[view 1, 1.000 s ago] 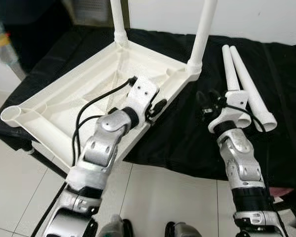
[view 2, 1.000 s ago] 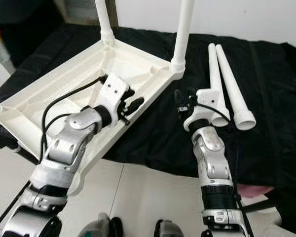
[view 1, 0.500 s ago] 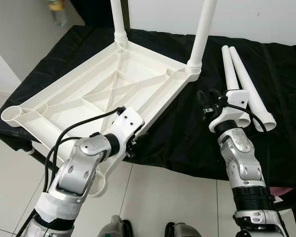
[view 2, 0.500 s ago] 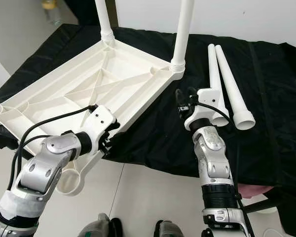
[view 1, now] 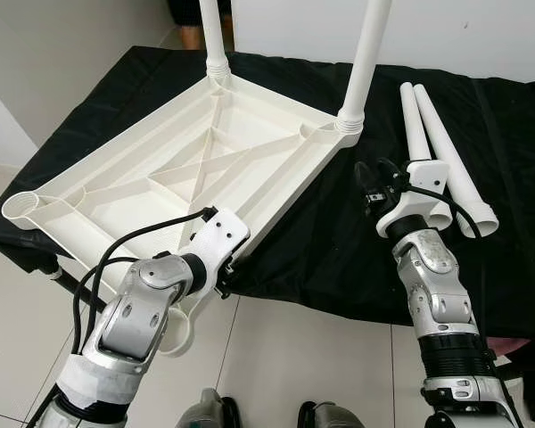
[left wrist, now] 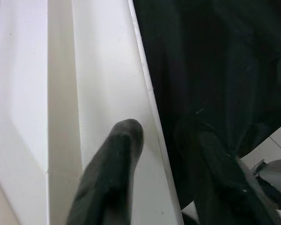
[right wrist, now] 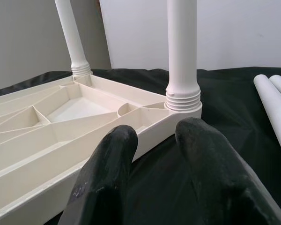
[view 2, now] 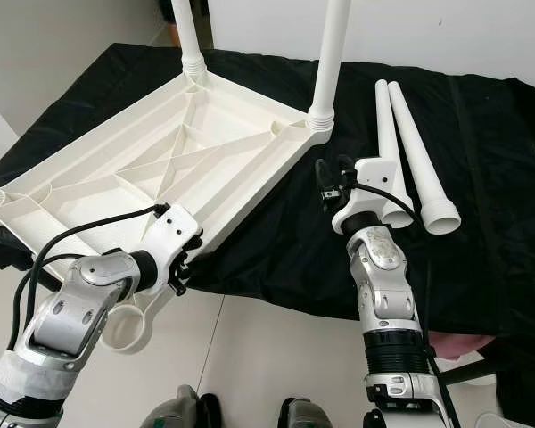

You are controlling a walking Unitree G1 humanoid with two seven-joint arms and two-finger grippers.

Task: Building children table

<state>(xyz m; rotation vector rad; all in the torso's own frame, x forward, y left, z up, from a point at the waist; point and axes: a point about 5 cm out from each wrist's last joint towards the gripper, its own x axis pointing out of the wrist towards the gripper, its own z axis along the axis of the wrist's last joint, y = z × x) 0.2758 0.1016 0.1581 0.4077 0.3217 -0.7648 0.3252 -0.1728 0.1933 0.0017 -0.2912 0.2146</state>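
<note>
White tabletop (view 1: 205, 165) upside down on the black cloth (view 1: 339, 241), two legs (view 1: 367, 53) already standing up in its far corners; near corner socket (view 2: 125, 328) hanging out past the cloth edge, over the floor (view 1: 276, 357). Left gripper (left wrist: 164, 140) at the tabletop's long near rim, fingers (left wrist: 117, 164) spread apart, one finger over the white rim, the other over the cloth, nothing clenched between them. Right gripper (right wrist: 154, 136) low over the cloth, fingers parted and holding nothing; screwed-in leg and tabletop corner just ahead of the fingertips; two loose legs (view 1: 450, 165) flat on the cloth, side by side, just past the right wrist.
</note>
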